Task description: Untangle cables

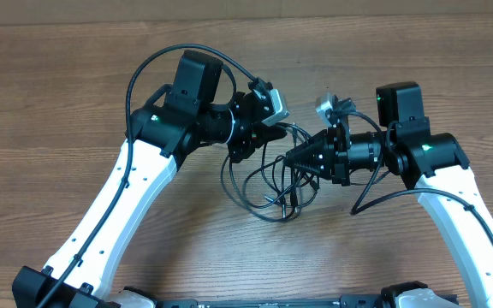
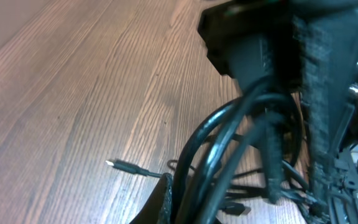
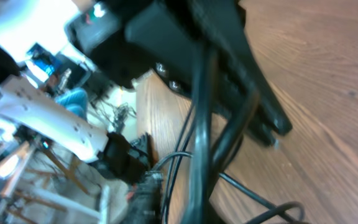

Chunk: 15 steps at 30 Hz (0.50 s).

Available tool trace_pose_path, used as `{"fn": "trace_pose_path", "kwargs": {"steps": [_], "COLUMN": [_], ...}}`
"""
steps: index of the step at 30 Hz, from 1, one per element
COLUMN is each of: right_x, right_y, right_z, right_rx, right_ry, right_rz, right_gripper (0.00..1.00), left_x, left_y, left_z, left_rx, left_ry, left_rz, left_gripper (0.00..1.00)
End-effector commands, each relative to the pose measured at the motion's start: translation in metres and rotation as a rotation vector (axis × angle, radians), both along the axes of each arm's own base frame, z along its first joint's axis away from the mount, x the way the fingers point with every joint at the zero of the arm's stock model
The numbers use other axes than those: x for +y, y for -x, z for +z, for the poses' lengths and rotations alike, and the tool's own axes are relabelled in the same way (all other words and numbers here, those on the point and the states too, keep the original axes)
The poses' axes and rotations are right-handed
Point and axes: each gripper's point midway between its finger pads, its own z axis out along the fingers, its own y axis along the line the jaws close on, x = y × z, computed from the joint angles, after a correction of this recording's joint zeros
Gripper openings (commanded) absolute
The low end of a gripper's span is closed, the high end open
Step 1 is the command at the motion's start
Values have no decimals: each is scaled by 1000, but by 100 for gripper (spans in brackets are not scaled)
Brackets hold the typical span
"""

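Note:
The cables (image 1: 268, 184) are a loose tangle of thin black cords held up above the wooden table, between the two arms. My left gripper (image 1: 248, 145) reaches in from the upper left and is shut, with a bunch of the cables (image 2: 222, 143) beside its dark finger (image 2: 165, 199). One silver-tipped plug (image 2: 120, 165) hangs free above the wood. My right gripper (image 1: 291, 158) points left into the same tangle, its fingers tapering to a point. In the right wrist view the cables (image 3: 197, 143) run up out of its jaws beside one blurred finger (image 3: 151, 193).
The two gripper tips are a few centimetres apart over the tangle. The right arm's black wrist body (image 2: 278, 62) fills the upper right of the left wrist view. The left arm's own thick black wire (image 1: 157, 60) arches over its wrist. Bare wooden table (image 1: 75, 103) surrounds the arms.

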Motion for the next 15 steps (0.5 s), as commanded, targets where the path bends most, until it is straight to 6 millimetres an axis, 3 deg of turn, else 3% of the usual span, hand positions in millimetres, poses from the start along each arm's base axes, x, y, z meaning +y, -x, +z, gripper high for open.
{"fn": "trace_pose_path", "kwargs": {"steps": [1, 2, 6, 12, 15], "right_x": [-4, -5, -13, -30, -32], "right_y": [-6, -7, -8, -5, -2], "right_z": [-11, -15, -32, -60, -63], "right_rx": [2, 13, 54, 125, 146], "right_ry": [67, 90, 183, 347, 362], "right_rz": [-41, -55, -103, -171, -172], "right_gripper": [31, 43, 56, 59, 59], "left_x": [-2, -2, 0, 10, 15], "left_y": [0, -1, -7, -28, -36], "left_z": [7, 8, 8, 7, 17], "left_rx": [85, 99, 154, 218, 237], "left_ry": [33, 37, 39, 25, 60], "left_rz": [48, 59, 134, 326, 390], "left_gripper": [4, 4, 4, 4, 4]}}
